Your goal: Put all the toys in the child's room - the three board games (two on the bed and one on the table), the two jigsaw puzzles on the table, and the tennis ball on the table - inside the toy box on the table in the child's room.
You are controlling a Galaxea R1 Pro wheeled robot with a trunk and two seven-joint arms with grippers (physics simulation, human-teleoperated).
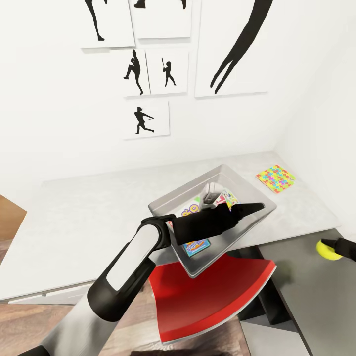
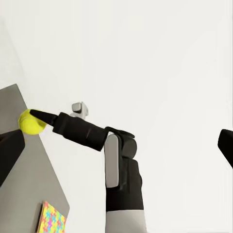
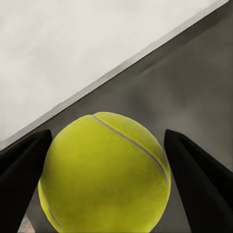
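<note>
Risk: small yellow-green felt tennis ball, round and smooth-seamed, may roll off the dark grey table wing if the right gripper nudges it off-centre. That gripper straddles the ball, fingers flanking it; contact unclear. Left gripper is over the pale grey rectangular toy box; opening cannot be told. Multicoloured jigsaw puzzle slab lies beside the box.
</note>
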